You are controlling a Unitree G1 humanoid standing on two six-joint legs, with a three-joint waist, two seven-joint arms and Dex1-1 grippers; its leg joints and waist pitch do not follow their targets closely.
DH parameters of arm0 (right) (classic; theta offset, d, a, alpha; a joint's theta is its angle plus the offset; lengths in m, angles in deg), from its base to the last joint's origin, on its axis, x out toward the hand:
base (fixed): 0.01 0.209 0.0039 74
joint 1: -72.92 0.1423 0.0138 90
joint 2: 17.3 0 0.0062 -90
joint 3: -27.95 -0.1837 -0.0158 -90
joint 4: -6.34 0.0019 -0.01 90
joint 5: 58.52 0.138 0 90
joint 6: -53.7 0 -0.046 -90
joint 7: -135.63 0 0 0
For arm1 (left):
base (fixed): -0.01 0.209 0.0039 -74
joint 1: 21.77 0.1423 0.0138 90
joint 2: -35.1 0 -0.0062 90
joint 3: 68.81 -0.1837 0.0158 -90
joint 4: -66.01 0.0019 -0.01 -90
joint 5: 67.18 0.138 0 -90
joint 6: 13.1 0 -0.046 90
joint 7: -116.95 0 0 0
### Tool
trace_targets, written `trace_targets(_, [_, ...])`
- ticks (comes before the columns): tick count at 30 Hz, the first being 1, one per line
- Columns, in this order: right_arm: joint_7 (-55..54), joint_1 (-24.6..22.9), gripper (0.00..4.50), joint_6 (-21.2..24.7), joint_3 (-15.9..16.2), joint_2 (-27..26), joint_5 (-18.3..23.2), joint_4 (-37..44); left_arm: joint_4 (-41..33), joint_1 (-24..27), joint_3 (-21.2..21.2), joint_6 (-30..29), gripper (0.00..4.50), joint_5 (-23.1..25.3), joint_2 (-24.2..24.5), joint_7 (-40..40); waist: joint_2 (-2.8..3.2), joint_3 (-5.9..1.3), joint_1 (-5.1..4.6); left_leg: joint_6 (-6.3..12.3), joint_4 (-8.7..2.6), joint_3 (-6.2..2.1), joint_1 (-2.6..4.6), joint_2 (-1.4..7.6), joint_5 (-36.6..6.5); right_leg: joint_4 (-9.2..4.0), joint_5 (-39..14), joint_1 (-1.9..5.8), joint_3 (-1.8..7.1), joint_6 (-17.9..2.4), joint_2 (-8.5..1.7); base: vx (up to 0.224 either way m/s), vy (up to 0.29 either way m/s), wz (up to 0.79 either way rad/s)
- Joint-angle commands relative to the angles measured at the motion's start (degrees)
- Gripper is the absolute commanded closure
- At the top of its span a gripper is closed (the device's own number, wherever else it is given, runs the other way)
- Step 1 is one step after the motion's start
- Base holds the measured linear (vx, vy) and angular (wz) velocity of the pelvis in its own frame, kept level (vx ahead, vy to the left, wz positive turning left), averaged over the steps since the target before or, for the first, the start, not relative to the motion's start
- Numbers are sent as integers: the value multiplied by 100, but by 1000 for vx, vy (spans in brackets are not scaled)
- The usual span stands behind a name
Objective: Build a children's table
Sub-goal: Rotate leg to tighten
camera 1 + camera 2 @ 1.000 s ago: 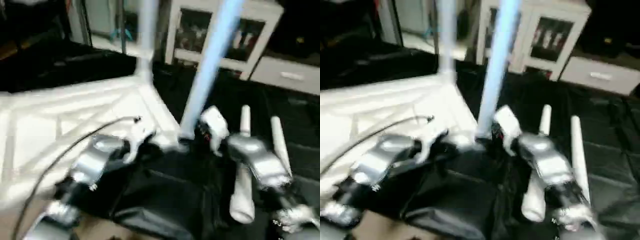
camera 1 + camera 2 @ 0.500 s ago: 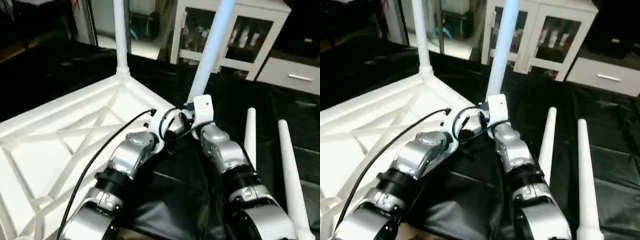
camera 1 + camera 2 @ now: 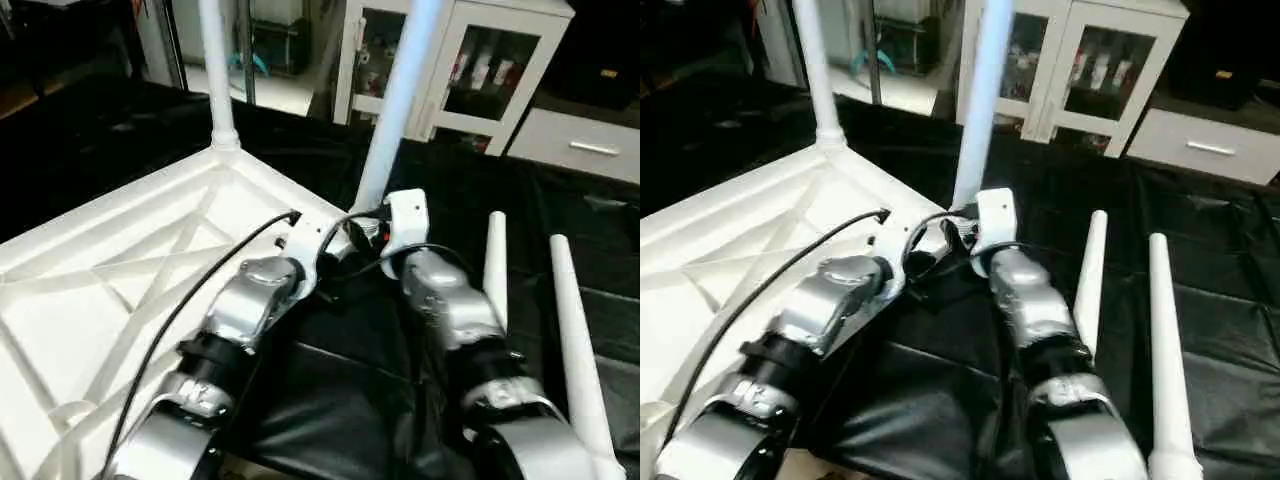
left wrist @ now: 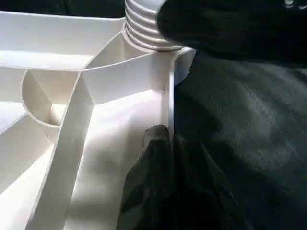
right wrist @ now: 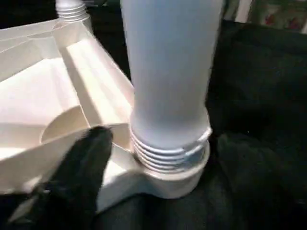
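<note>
A: Can any writing be read?
B: None. The upturned table top [image 3: 120, 290] fills the left; 2 legs [image 3: 395, 100] are seated upright, 2 spare legs [image 3: 1165, 340] lie lower right.
A: And the wrist views?
B: Thread rings [image 5: 165, 151] are seen. The left gripper [image 4: 158, 143] is pinched shut on the rim; the right gripper [image 5: 163, 158] is spread around the near leg, not clamped.

left hand [image 4: 160, 158] shut, right hand [image 5: 153, 182] spread, forearms converging

No text, label, brand, number or sign can be read anywhere in these views, not on the white plastic parts, not on the arms, not on the cabinet behind.
</note>
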Motion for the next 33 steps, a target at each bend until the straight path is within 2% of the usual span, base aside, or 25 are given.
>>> trace_targets(1, [338,-49,30,186,36,184,70,282,-212,135,-60,34,450,-82,75,-297,-8,-394,32,308,-379,-31,4,173,-545,-320,-259,345,252,-1212,-348,0,0,0])
trace_targets(3, [839,-150,18,417,134,532,71,579,-459,270,-185,-129,450,-162,286,-639,9,-373,48,363,-378,-22,2,179,-536,-329,-296,335,252,-1301,-355,0,0,0])
trace_targets(4, [1239,-218,18,644,234,833,102,799,-662,374,-305,-199,450,-230,468,-939,2,-365,59,363,-388,-30,7,182,-598,-339,-401,348,243,-1286,-348,0,0,0])
trace_targets(6, [1491,-261,9,703,315,1017,100,929,-801,440,-402,-277,450,-271,594,-1153,16,-346,97,285,-398,-20,27,198,-798,-372,-757,327,258,-1240,-359,0,0,0])
trace_targets(7, [1911,-335,9,771,448,1283,127,1129,-1045,555,-607,-343,450,-319,826,-1549,39,-346,101,263,-400,-23,35,193,-871,-377,-847,316,254,-1215,-351,0,0,0])
trace_targets(8, [2243,-392,9,790,559,1466,154,1268,-1202,623,-730,-416,450,-359,972,-1790,21,-334,95,216,-415,-32,20,206,-982,-394,-1016,323,257,-1164,-365,0,0,0])
trace_targets(9, [2488,-436,9,798,643,1604,175,1379,-1323,675,-830,-421,450,-383,1092,-1995,28,-338,105,189,-419,-38,38,220,-1030,-400,-1065,317,259,-1137,-366,0,0,0])
trace_targets(12, [3462,-621,9,882,911,2125,347,1864,-1784,876,-1203,-316,450,-495,1576,-2841,23,-328,111,219,-417,-35,25,215,-983,-378,-921,317,263,-1193,-347,0,0,0])
trace_targets(16, [4131,-786,9,1014,1084,2480,516,2243,-2076,963,-1375,-289,450,-625,1885,-3319,31,-311,120,205,-428,-33,41,225,-1107,-396,-1133,292,269,-1214,-359,0,0,0])
trace_targets(18, [4815,-984,9,1045,1367,2888,542,2583,-2196,963,-1434,-268,450,-674,2087,-3570,30,-306,154,186,-435,-41,59,241,-1175,-401,-1202,298,272,-1162,-350,0,0,0])
trace_targets(20, [4969,-1041,9,897,1506,3004,435,2631,-2180,928,-1446,-205,450,-660,2174,-3652,26,-314,161,173,-435,-43,45,230,-1144,-397,-1201,302,267,-1188,-359,0,0,0])
trace_targets(25, [5027,-1049,9,825,1620,3016,301,2608,-2123,864,-1433,-163,450,-615,2233,-3733,9,-315,156,125,-426,-43,44,219,-1162,-416,-1374,299,273,-1152,-369,0,0,0])
trace_targets(30, [4959,-985,9,746,1718,2946,219,2512,-2155,823,-1477,-166,450,-656,2325,-3836,15,-335,153,150,-408,-38,41,213,-967,-369,-1018,307,271,-1244,-352,0,0,0])
trace_targets(31, [4950,-976,9,737,1726,2930,209,2497,-2154,823,-1479,-162,450,-657,2329,-3843,33,-335,155,149,-409,-42,39,212,-957,-365,-992,309,270,-1258,-354,0,0,0])
trace_targets(33, [4941,-960,26,703,1752,2876,166,2465,-2150,828,-1485,-156,450,-654,2339,-3861,23,-335,147,153,-407,-38,41,211,-981,-367,-971,313,269,-1279,-351,0,0,0])
